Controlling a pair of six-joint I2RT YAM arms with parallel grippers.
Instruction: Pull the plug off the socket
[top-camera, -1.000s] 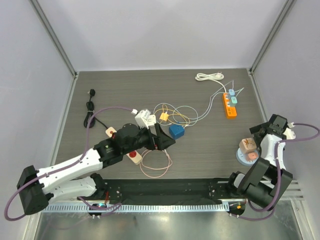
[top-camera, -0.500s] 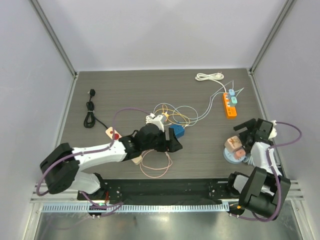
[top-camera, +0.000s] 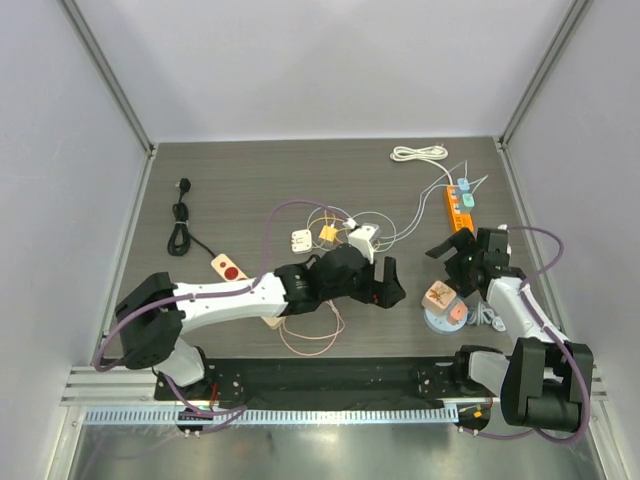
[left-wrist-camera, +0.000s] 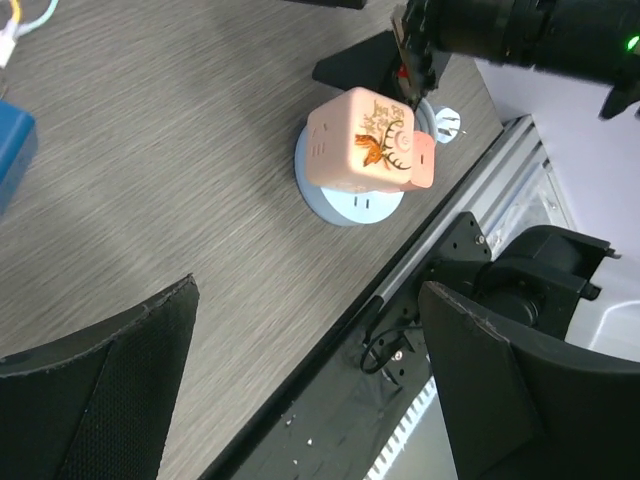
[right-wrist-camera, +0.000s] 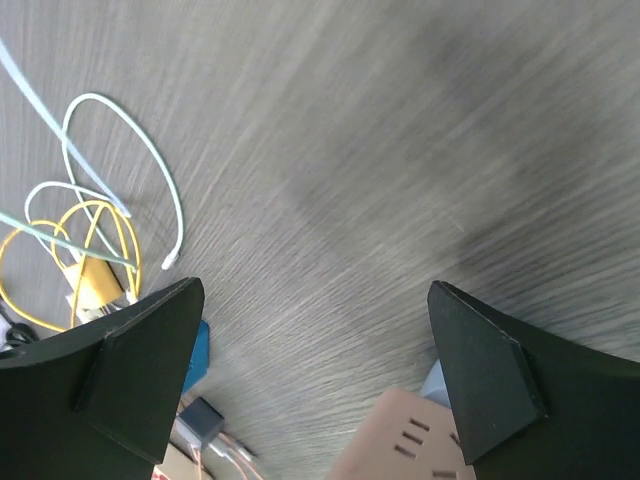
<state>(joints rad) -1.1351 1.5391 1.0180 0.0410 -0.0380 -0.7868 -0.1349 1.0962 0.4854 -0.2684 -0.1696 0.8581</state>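
Observation:
A pink cube plug (top-camera: 440, 297) with a deer picture sits on a round light-blue socket base (top-camera: 437, 321) at the right front of the table. In the left wrist view the cube (left-wrist-camera: 362, 140) stands on the base (left-wrist-camera: 335, 207), with a small pink plug (left-wrist-camera: 423, 162) on its side. My left gripper (top-camera: 386, 284) is open and empty, just left of the socket, and its view (left-wrist-camera: 310, 375) looks over the table's front edge. My right gripper (top-camera: 452, 250) is open and empty, just behind the cube (right-wrist-camera: 400, 445), which lies between its fingertips low in the right wrist view.
An orange power strip (top-camera: 459, 208) and a white cable coil (top-camera: 418, 153) lie at the back right. Yellow and white wires (top-camera: 330, 232), a white adapter (top-camera: 301, 240), a red-button switch (top-camera: 228, 267), a pink wire loop (top-camera: 310, 336) and a black cable (top-camera: 180, 225) lie to the left. A blue box (left-wrist-camera: 12, 150) shows beside my left arm.
My left arm has reached right across the table toward the socket. My right gripper has swung left and inward. The socket with the cube has shifted left.

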